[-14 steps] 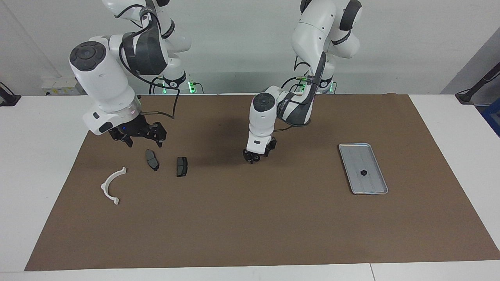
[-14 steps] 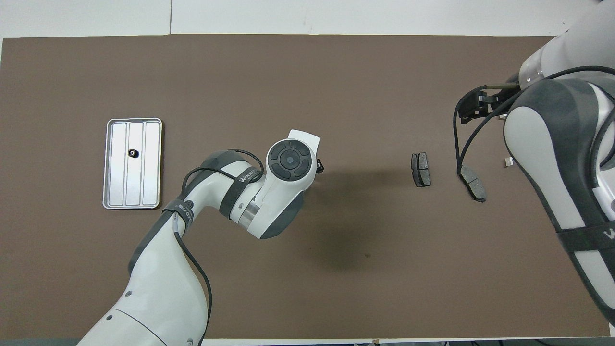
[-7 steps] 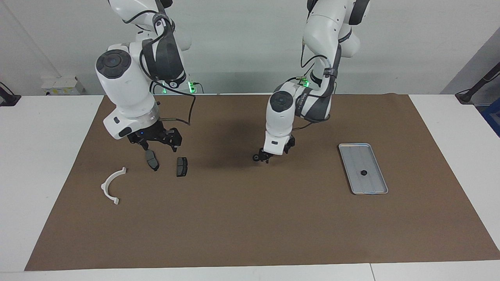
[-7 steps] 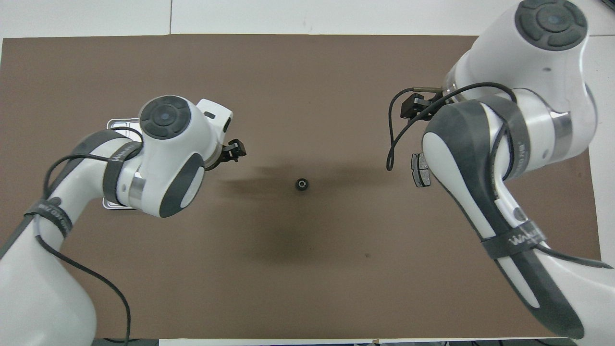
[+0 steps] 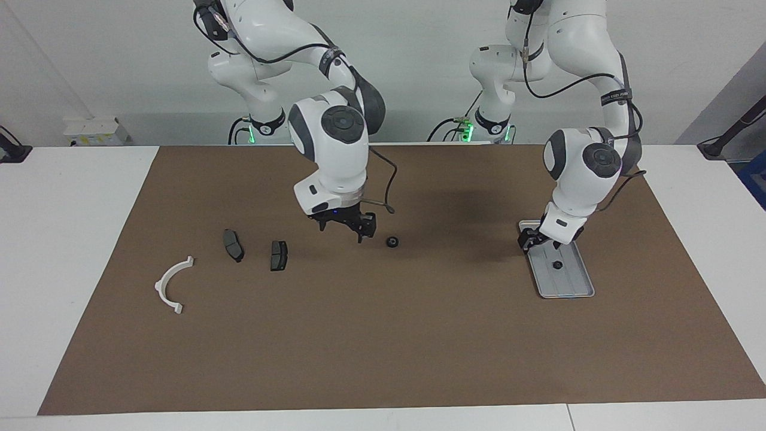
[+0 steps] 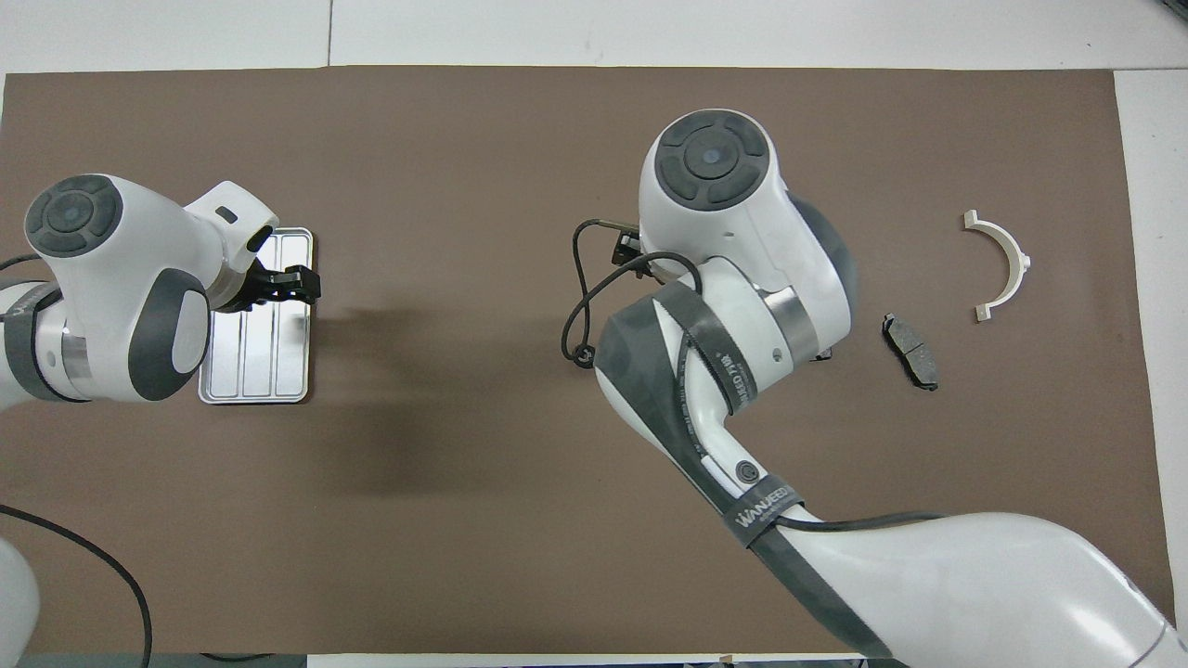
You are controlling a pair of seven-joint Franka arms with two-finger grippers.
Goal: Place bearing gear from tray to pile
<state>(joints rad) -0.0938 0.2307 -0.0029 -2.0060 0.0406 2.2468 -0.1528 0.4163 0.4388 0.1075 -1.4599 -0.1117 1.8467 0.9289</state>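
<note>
Facing view, item: bearing gear on the mat (image 5: 392, 242), a small dark ring lying flat on the brown mat (image 5: 383, 347), between the pile and the tray (image 5: 574, 287), and short of the pile.
Second item: bearing gear in the tray (image 5: 557, 264), same kind, resting on the ribbed floor about midway along.
Pile: white bracket (image 5: 172, 286) and two brake pads (image 5: 233, 245), (image 5: 278, 255), toward the right arm's end of the worktop (image 5: 66, 239).
Handling, judged: probably metal, rigid and dense for its size. It looks smooth, so it may slip or roll if tipped on edge, but it is not fragile.
Where to hold, judged: across the outer rim from above, with the fingers straddling the ring while it lies flat.
Right gripper (image 5: 345, 228): high over the mat just beside the loose gear, on the pile side. Its fingers (image 5: 362, 232) are spread wide and hold nothing.
Left gripper (image 5: 534, 239): over the tray. I cannot tell whether it is open or closed, and nothing shows in it.
Hidden, overhead view: the left arm covers the tray's gear, the right arm covers one brake pad and its own gripper, and the loose gear (image 6: 582, 356) sits at a cable loop, hard to separate.
Too small to tell: teeth or bore detail on either gear.
</note>
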